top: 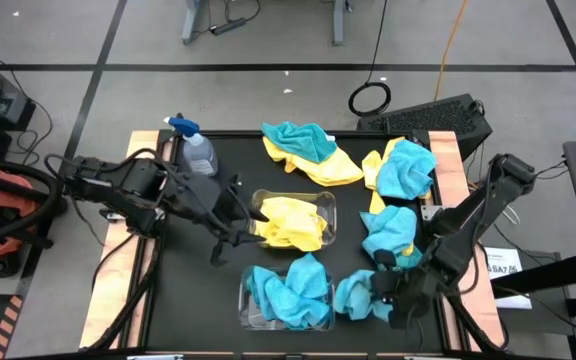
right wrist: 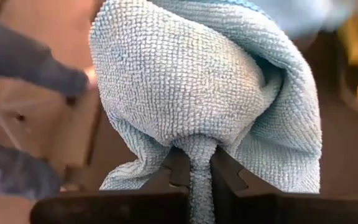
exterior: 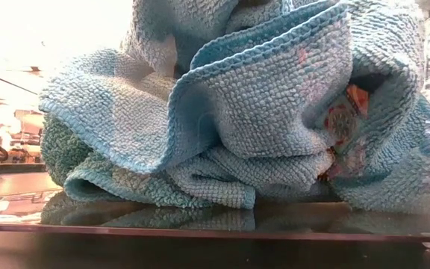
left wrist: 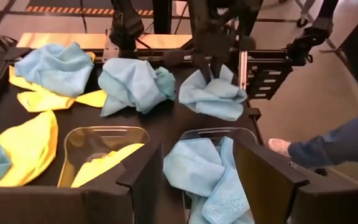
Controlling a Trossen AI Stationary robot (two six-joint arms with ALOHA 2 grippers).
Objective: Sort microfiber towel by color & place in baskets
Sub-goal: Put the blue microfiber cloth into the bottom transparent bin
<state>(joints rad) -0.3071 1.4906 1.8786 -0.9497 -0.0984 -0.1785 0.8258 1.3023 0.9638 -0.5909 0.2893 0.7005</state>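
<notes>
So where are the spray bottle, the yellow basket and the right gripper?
spray bottle (top: 198,152), high view, clear body.
yellow basket (top: 329,204), high view, far right rim.
right gripper (right wrist: 195,168), right wrist view, between fingertips pinching a teal towel (right wrist: 204,81).

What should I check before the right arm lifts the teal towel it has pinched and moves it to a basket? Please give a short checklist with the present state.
1. Grip: right gripper is shut on the teal towel, a fold pinched between the fingers: ok.
2. Only one towel caught: cannot tell.
3. Target: the basket with teal towels sits beside the held towel and has room: ok.
4. Colour match: the other basket holds only yellow towels: ok.
5. Path: left gripper is open at the yellow basket, away from the teal one: ok.
6. Spray bottle stands far from the route: ok.
</notes>
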